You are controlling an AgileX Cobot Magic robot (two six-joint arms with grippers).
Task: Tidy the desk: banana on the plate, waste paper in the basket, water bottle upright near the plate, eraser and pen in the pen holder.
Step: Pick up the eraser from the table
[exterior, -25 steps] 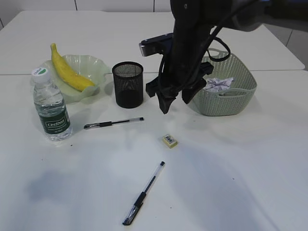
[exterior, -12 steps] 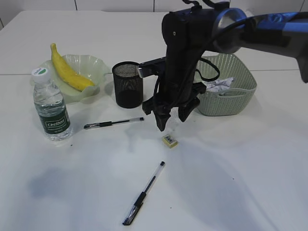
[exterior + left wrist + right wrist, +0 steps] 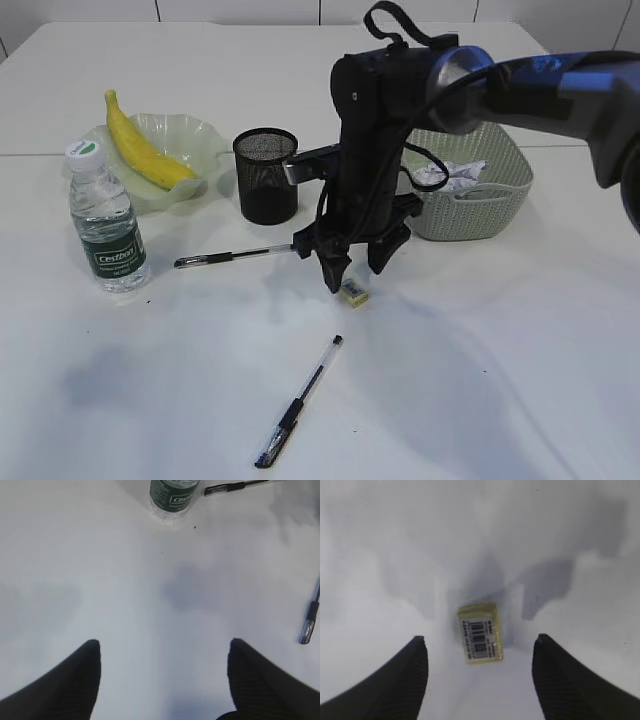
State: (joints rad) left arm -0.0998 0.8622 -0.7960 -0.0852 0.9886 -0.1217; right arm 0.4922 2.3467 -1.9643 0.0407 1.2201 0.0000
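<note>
Nearest the camera in the exterior view, one pen (image 3: 298,402) lies slantwise on the white worktop (image 3: 480,380), with bare surface all around it and wide open room to its right. The left wrist view catches part of this pen at its right edge and shows the left tool (image 3: 162,652) with its two dark fingers standing well apart over bare worktop, holding nothing — the exterior view does not show this tool at all.

Further in, the eraser (image 3: 352,292) lies flat on the worktop, a small yellowish block. The right tool (image 3: 357,272) hangs over it, fingers spread and empty. The right wrist view gives what the exterior cannot: a barcode label on the eraser's upper face, and the block lying between the two fingertips with clear gaps on both sides, touching neither.

Left of it lies a second pen (image 3: 236,256), its tip end near the tool's left finger; two pens in all. At the far left the single water bottle (image 3: 105,222) stands upright, cap on, just in front of the plate (image 3: 200,135).

Beyond these stand one black mesh pen holder (image 3: 266,175), upright, close beside the arm, and one pale green basket (image 3: 480,205) with a crumpled waste paper (image 3: 452,175) inside. The one banana (image 3: 143,147) lies across the plate. Behind, the worktop runs on bare to its far edge.
</note>
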